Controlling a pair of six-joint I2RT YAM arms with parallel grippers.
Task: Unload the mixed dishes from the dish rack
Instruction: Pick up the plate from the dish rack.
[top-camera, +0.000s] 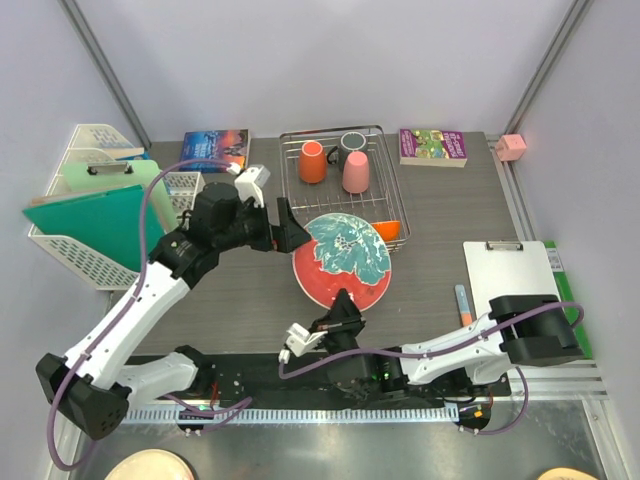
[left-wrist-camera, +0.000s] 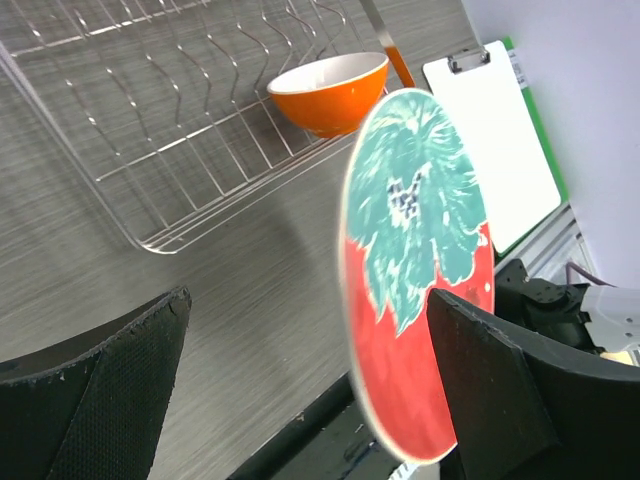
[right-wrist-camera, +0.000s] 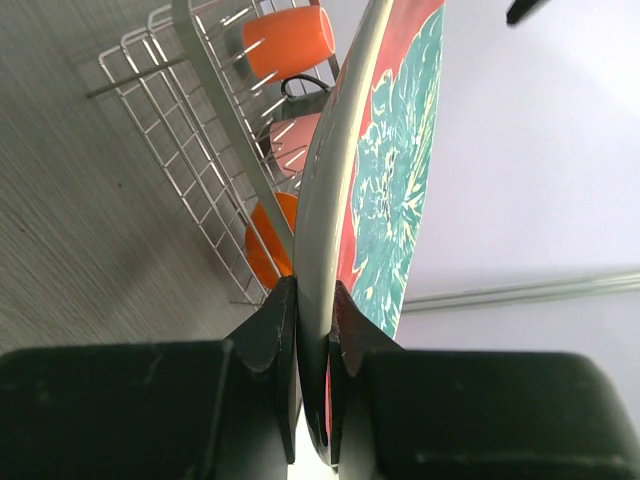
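Note:
The red plate (top-camera: 342, 258) with a large teal flower pattern is held tilted on edge in front of the dish rack (top-camera: 292, 195). My right gripper (top-camera: 343, 303) is shut on its near rim. In the right wrist view both fingers (right-wrist-camera: 275, 325) pinch the plate (right-wrist-camera: 390, 190). My left gripper (top-camera: 284, 230) stands open just left of the plate. In the left wrist view the plate (left-wrist-camera: 415, 220) is close to the right finger (left-wrist-camera: 480, 390). In the rack are an orange mug (top-camera: 312, 162), a dark grey mug (top-camera: 352, 142), a pink cup (top-camera: 355, 172) and an orange-and-white bowl (top-camera: 388, 231) (left-wrist-camera: 330, 90).
A white lattice basket (top-camera: 75, 255) with green folders stands at the left. Two books (top-camera: 215, 148) (top-camera: 433, 145) lie at the back. A white clipboard (top-camera: 510, 280) and a marker (top-camera: 462, 300) lie at the right, a pink block (top-camera: 511, 147) at the back right.

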